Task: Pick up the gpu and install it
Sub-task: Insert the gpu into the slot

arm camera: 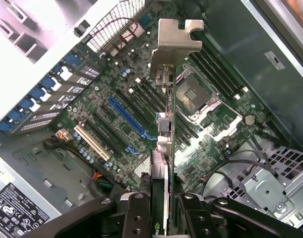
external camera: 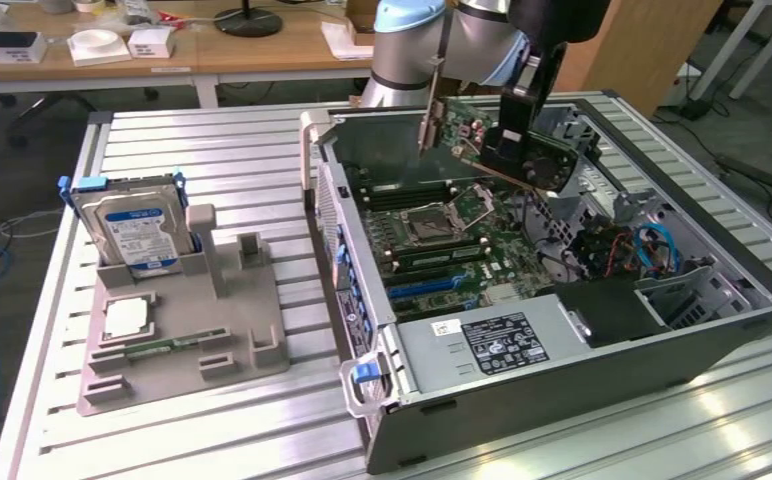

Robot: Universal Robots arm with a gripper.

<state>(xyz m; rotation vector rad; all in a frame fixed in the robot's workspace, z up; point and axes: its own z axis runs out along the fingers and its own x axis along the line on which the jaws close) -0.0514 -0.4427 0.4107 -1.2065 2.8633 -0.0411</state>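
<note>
Claw (arm camera: pixel 159 210) is clamping gpu (arm camera: pixel 167 124) edge-on above motherboard (arm camera: pixel 116 94); card's looking angled off the blue slot (arm camera: pixel 131 118), so squaring its edge to it is mattering most.

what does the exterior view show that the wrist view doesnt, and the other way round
Exterior view: the hard drive standing in the grey holder on the slatted table, beside the case. Wrist view: the hand clamped on the gpu edge-on, silver bracket at its far end. Both: the gpu above the case's motherboard and CPU socket.
</note>
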